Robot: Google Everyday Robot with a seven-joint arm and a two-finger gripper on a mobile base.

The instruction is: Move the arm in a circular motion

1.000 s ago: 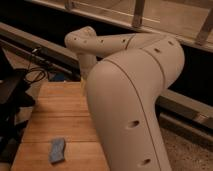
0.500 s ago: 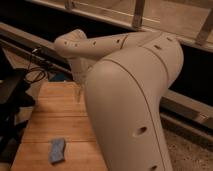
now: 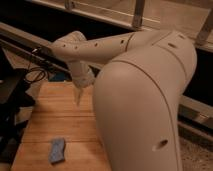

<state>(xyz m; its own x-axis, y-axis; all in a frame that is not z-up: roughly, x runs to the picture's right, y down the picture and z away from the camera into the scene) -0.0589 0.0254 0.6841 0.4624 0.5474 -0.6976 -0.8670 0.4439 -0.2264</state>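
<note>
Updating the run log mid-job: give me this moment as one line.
arm: elbow bent over table | hand: above wooden table, far end | blue sponge: near edge, untouched

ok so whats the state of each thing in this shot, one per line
gripper: pointing down, well above the far part of the table, holding nothing visible
arm: bent, elbow up, reaching left across the view
blue cloth: lying flat near the table's front edge, apart from the gripper
wooden table: level

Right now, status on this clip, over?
Gripper well above wooden table, far end. Arm bent across the table. Blue sponge near edge, apart from gripper.
</note>
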